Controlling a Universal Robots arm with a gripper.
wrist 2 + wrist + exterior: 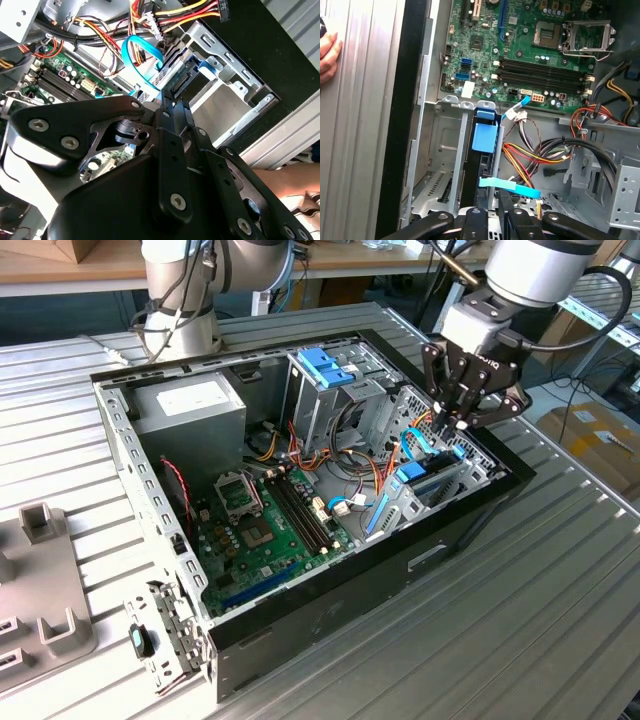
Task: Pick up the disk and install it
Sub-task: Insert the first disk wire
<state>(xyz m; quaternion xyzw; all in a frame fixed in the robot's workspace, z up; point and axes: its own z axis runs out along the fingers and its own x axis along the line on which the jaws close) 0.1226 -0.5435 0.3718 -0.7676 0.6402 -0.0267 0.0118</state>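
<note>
disk [484, 137] standing on edge in the drive bay [440, 165], long axis running toward the motherboard [530, 45], hand [458, 418] right above it, can't tell its grip

Bright, even daylight throughout. Glare on the ribbed metal table [560, 580] and washed-out white behind the blue cable [137, 52]. Soft shadow inside the computer case [300, 490]. Close-up black gripper [165, 112] dark and slightly blurred.
</note>
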